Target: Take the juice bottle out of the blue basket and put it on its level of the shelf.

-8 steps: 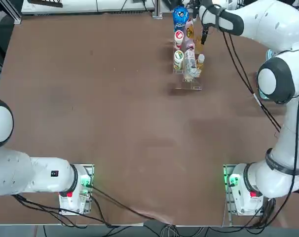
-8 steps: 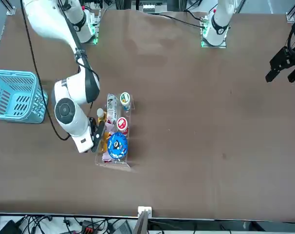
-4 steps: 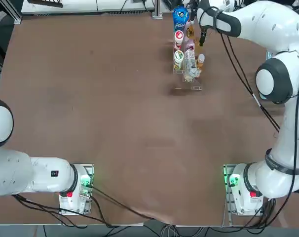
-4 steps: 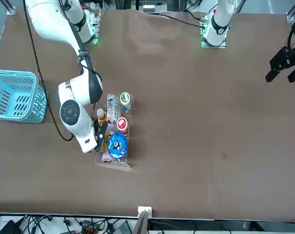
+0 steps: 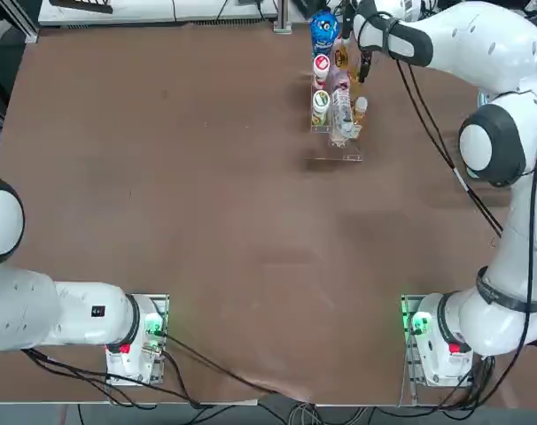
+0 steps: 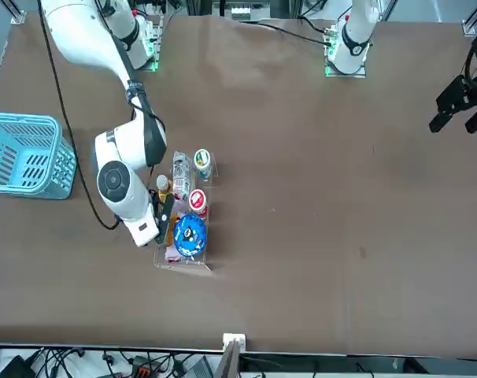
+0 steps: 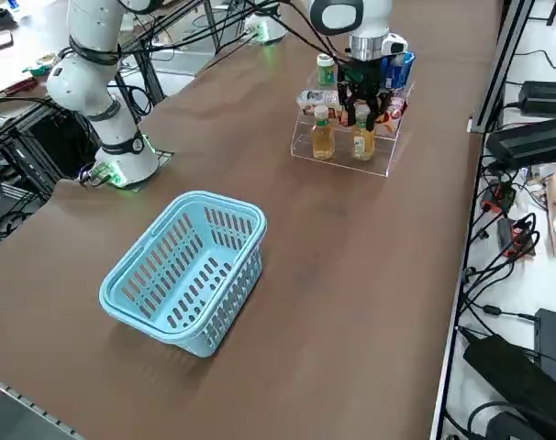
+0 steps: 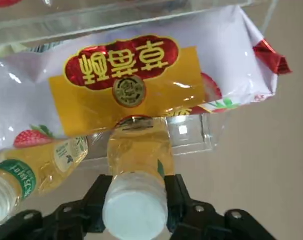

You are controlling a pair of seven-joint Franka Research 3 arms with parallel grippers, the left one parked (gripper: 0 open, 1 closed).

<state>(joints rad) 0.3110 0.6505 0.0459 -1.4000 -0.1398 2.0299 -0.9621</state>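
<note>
Amber-yellow and white-capped, the juice bottle (image 8: 140, 155) — out of the blue basket (image 7: 191, 275), upright at the stepped clear shelf (image 7: 384, 151). Clamped round its cap end by the right gripper (image 8: 140, 190), with one black finger on each side. Just beside it on the shelf, another amber bottle (image 7: 322, 139) with a green-and-white label. Lying across the shelf behind both bottles, a white-and-orange packet (image 8: 126, 75) with strawberries on the print. Along the shelf's other side, a green-and-white-capped bottle (image 6: 202, 159), a red-and-white-capped bottle (image 6: 197, 201) and a blue-topped bottle (image 6: 190, 235). Well apart from all these on the brown table (image 7: 351, 275) — the basket.
</note>
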